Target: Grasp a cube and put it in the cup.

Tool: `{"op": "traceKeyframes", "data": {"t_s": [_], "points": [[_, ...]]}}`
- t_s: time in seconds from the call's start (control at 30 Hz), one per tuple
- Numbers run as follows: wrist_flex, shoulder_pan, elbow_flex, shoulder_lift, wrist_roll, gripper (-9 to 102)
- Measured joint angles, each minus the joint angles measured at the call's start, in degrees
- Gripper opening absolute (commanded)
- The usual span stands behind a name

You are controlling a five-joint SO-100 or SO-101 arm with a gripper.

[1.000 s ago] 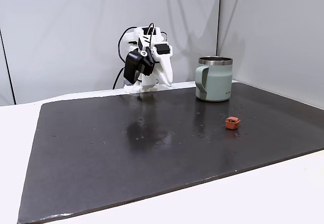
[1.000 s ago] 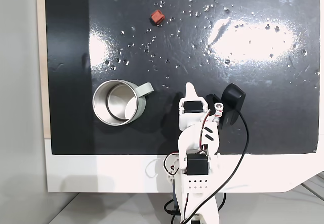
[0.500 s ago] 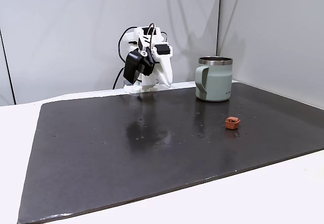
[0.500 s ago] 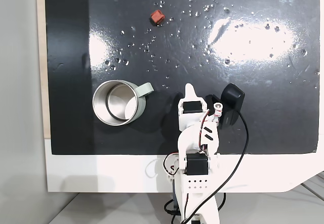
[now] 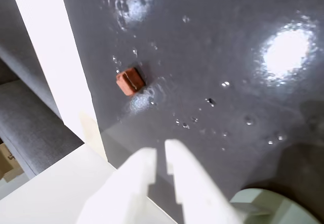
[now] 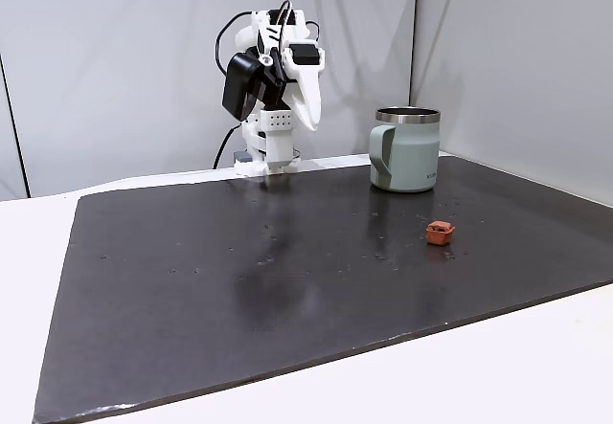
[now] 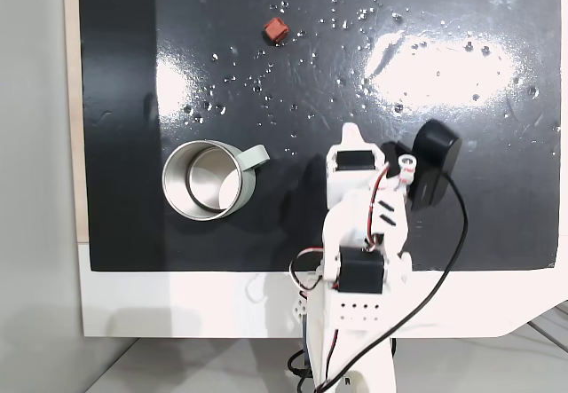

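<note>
One dark, glossy mat [image 6: 287, 280] covers most of a white table [image 6: 536, 367], with pale grey wall panels [image 6: 115, 60] behind it in a fixed view; small droplets and bright glare patches mark the mat in a fixed view from above [image 7: 426, 65].

White arm [image 6: 278, 70], with a black camera module [image 7: 433, 173] at its wrist, stands raised at the far edge of the mat in a fixed view and at the lower edge in the view from above.

Gripper [image 5: 161, 155]: two white fingers point down over the mat, jaws parted by a narrow slit only, nothing between them; it hangs well apart from the cube.

Cup [image 6: 405, 149]: pale green mug with a silvery rim, upright on the mat, mouth upward. Its handle [image 7: 256, 155] points toward the arm, to the right in the view from above and to the left in the side view. A faint dark mark on its wall is too small to read. A slice of the mug [image 5: 273, 209] shows at the wrist view's lower right.

Cube [image 7: 276, 29]: small terracotta block resting on the mat, well apart from the cup and near the mat's edge farthest from the arm [image 6: 440, 233]. In the wrist view [image 5: 129, 81] it sits askew, beside a white strip; no long axis is evident.
</note>
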Motion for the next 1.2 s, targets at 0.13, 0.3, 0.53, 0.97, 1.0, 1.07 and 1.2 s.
{"op": "traceKeyframes", "data": {"t_s": [0.13,0.3,0.53,0.97,1.0,1.07,1.2], "points": [[0.1,-0.3,-11.5,-13.2,-0.4,0],[2.2,-1.8,-25.4,-28.0,-0.4,0],[6.6,-4.5,-40.2,-42.9,-0.4,0],[19.2,-6.9,-69.0,-69.3,6.0,0],[20.7,-7.3,-71.6,-71.2,6.2,0],[23.8,-8.4,-77.3,-75.0,6.7,0],[30.9,-9.8,-89.8,-83.4,8.3,0]]}}
